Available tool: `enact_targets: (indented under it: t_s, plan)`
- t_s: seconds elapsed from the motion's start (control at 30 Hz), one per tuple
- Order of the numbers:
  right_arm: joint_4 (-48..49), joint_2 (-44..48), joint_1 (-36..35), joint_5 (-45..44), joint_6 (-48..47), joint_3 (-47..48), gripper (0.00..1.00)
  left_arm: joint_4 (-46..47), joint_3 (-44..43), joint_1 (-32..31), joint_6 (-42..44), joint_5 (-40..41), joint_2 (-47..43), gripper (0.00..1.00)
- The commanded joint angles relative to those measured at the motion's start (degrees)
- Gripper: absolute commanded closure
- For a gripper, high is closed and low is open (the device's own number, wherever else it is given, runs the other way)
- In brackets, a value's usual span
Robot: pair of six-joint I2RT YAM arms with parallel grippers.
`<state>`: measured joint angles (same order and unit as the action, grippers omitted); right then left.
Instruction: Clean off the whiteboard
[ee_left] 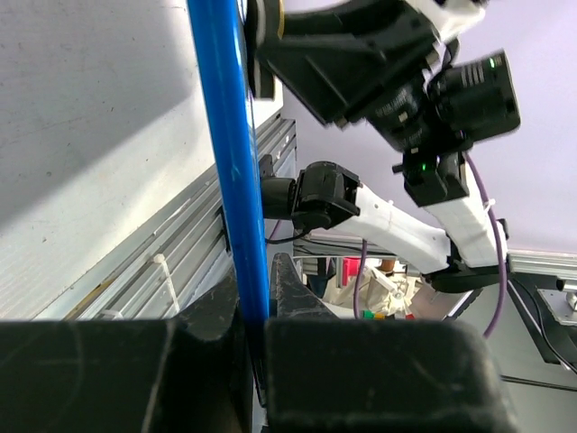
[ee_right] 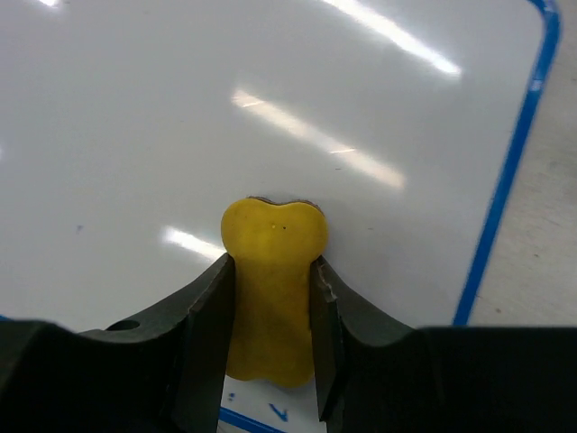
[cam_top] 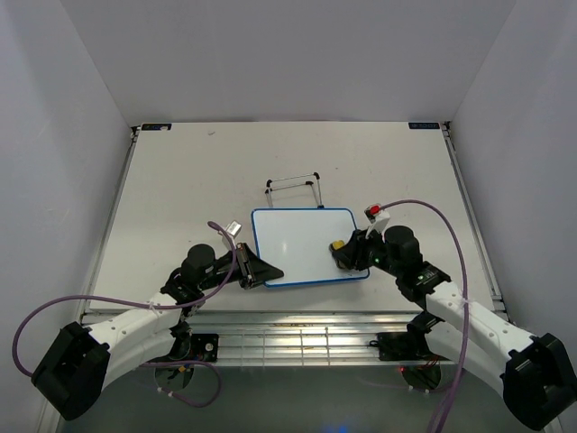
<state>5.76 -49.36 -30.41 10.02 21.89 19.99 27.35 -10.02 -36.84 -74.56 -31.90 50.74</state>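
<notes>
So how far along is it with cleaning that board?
Nearly finished, it seems. The whiteboard looks almost all white. The right jaws hold a yellow eraser on it while the left jaws clamp its blue edge. A small blue mark by the eraser is left.

The left arm point(cam_top: 126, 329) and right arm point(cam_top: 469, 317) share one build: white shell links, black cylindrical joints and a chunky black block at the base end. A lavender cable point(cam_top: 90, 299) loops along each. The left pincer point(cam_top: 257, 271) and right pincer point(cam_top: 344, 256) are matte black with wedge-shaped fingers. A white tab with a red dot point(cam_top: 374, 211) sits at the right wrist.
</notes>
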Motion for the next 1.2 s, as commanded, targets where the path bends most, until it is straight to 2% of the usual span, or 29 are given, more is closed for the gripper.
enact_targets:
  t_s: [0.0,0.17,0.2,0.33,0.53,0.77,0.93,1.03,1.07,1.1,1.17]
  plan:
    - [-1.2,2.95,-6.22,2.31,5.5,-3.36,0.92,22.48,-7.38,-0.43,-0.23,-3.26,-3.63,1.0]
    - [1.01,5.6,-18.09,-8.77,11.15,-3.99,0.92,24.06,-7.03,-0.43,-1.19,-1.85,-2.58,1.0]
    - [0.4,5.16,-18.88,-13.4,11.59,-3.64,0.92,24.41,-7.03,-0.43,-1.81,-2.02,-2.49,1.0]
    - [-4.43,3.75,-17.32,-20.99,12.74,-4.16,0.92,25.12,-6.68,-0.43,-2.08,-1.76,-3.45,1.0]
    - [-5.58,9.27,-8.45,-18.11,13.27,-10.31,0.92,23.89,-6.15,-0.43,-2.43,-2.47,-6.53,1.0]
    - [-10.68,11.84,-3.87,-18.99,11.16,-10.41,0.92,22.57,-6.77,-0.43,-2.78,-2.55,-9.52,1.0]
    - [-11.3,10.61,-3.86,-17.06,10.98,-6.81,0.92,21.52,-6.15,-0.43,-2.43,-1.77,-11.19,1.0]
    - [-6.74,10.08,-4.73,-9.16,13.61,-7.41,0.92,21.34,-5.89,-0.42,-1.81,-1.24,-10.84,1.0]
    - [-2.72,9.73,-5.87,-8.19,16.4,-7.51,0.92,21.25,-5.89,-0.43,-1.64,-0.89,-10.14,1.0]
    - [-1.73,9.29,-9.97,-9.74,17.65,-7.33,0.92,21.34,-5.89,-0.43,-1.38,-0.62,-9.87,1.0]
    - [-0.49,7.62,-15.35,-15.62,20.63,-5.84,0.92,21.6,-6.06,-0.43,-1.2,0.17,-9.26,1.0]
